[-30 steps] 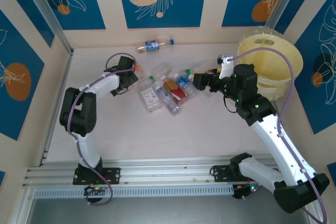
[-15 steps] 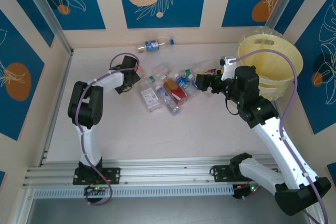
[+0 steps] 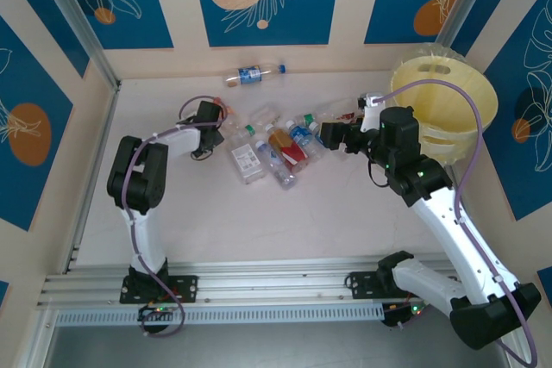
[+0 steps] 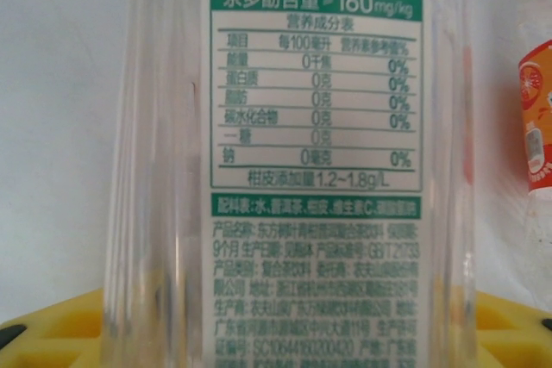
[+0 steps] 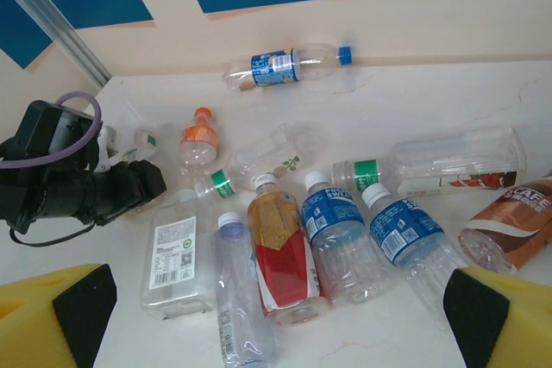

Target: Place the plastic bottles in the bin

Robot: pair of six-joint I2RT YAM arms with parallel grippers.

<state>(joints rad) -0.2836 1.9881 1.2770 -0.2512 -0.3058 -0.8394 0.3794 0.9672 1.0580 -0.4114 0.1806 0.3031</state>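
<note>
Several plastic bottles point(image 5: 280, 252) lie in a loose pile mid-table, with blue, red, green and white labels. A clear bottle with a green-and-white label point(image 4: 302, 127) lies flat between the yellow pads of my left gripper point(image 4: 285, 338), which is shut on its sides at the pile's left edge point(image 3: 217, 131). My right gripper point(image 5: 280, 321) hangs open above the pile's right side, nothing between its fingers point(image 5: 52, 316). The pale-yellow bin point(image 3: 448, 96) stands at the back right, just behind the right wrist.
One blue-labelled bottle point(image 3: 253, 74) lies alone against the back wall. An orange-capped bottle point(image 5: 198, 140) and a flat white-labelled bottle point(image 5: 177, 256) lie close to the left gripper. A brown-labelled bottle point(image 5: 509, 217) lies at the pile's right. Walls close in the table on three sides.
The left gripper has moved down and its jaws have closed in on the clear bottle. The right gripper shifted slightly and stays open.
</note>
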